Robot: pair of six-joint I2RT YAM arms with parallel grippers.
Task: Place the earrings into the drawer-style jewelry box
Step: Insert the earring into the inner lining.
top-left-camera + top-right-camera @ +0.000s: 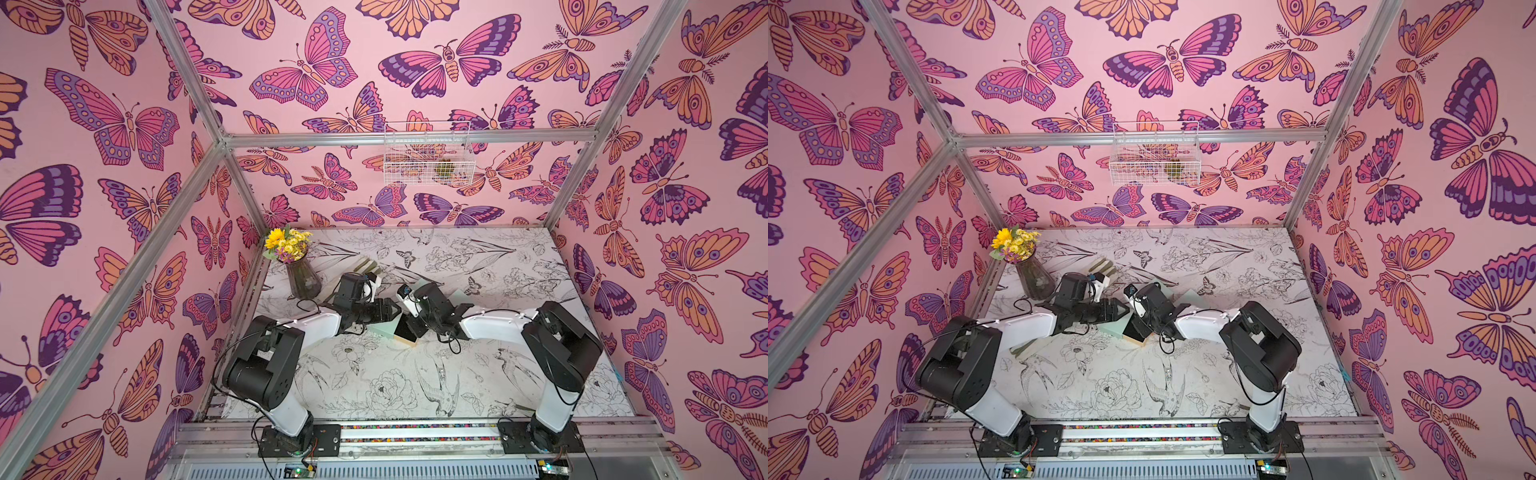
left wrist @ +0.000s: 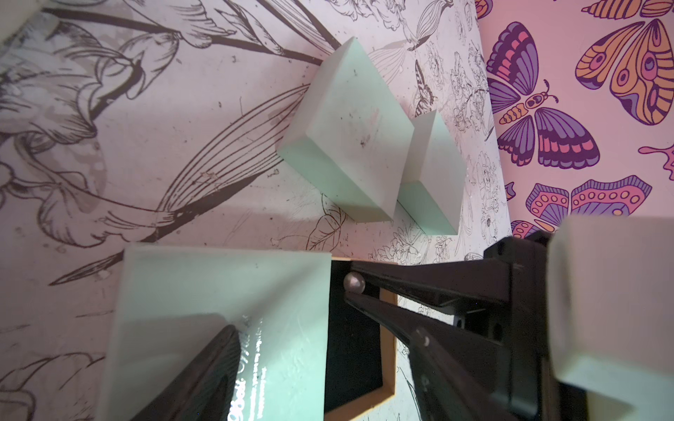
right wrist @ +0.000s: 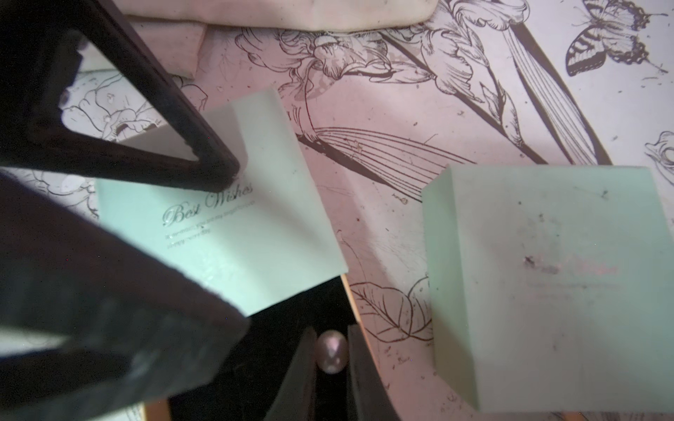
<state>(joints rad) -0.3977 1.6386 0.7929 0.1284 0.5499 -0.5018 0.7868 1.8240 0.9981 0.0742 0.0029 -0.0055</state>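
Note:
The jewelry box is a mint sleeve printed "Best Wishes"; it lies mid-table in both top views. Its drawer, black-lined with a tan rim, is pulled out. My right gripper is shut on a round pearl earring, held just above the drawer's black lining near its rim; the left wrist view shows the earring too. My left gripper stands open over the box, one finger above the sleeve top, the other past the drawer's far rim.
Two more mint boxes lie close behind the jewelry box. A glass vase of yellow flowers stands at the back left, with a stack of flat pads beside it. A wire basket hangs on the back wall.

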